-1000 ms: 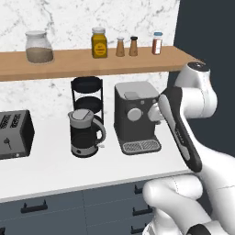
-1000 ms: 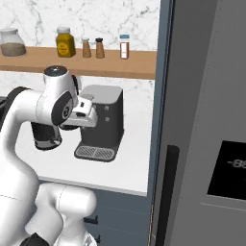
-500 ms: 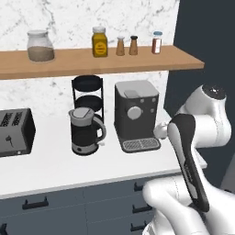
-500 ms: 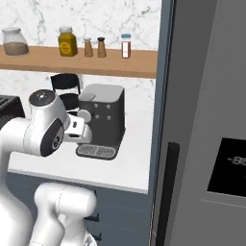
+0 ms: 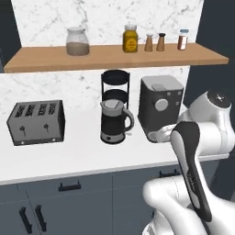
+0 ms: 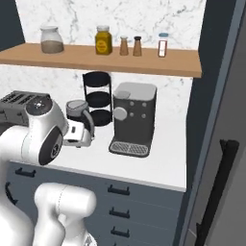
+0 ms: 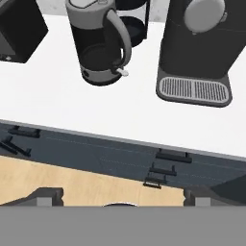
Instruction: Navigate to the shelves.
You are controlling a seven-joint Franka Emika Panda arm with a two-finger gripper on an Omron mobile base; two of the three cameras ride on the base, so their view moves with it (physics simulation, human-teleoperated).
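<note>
The fingers (image 7: pixel 48 196) appear as two small dark tips at the bottom of the hand view, well apart, with nothing between them; they carry nothing. Beyond them that view looks down over the wood floor (image 7: pixel 72 180), the dark grey-blue drawers (image 7: pixel 120 161) with black handles, and the white tabletop (image 7: pixel 62 103). On it stand an electric kettle (image 7: pixel 98 41) and, just to its right, a coffee machine (image 7: pixel 197 48) with its drip grille facing the camera.

In the left base view the hand (image 5: pixel 160 134) is folded in low in front of the coffee machine, with the arm's elbow raised beside it. Behind the kettle stands a black round tiered stand (image 5: pixel 115 85), and a toaster (image 5: pixel 36 121) sits well apart to the left.

The shelves (image 5: pixel 114 56) are one long light-brown plank on the marble wall, directly above these appliances, spanning nearly the whole width of both base views. The plank carries a glass jar (image 5: pixel 77 42), a yellow jar (image 5: pixel 130 39), two shakers (image 5: pixel 154 42) and a small bottle (image 5: pixel 182 40).

By my judgement the drive is nearly or fully done: the base faces the tabletop squarely below the plank, which is close and centred. At most a small final approach or stop remains.
</note>
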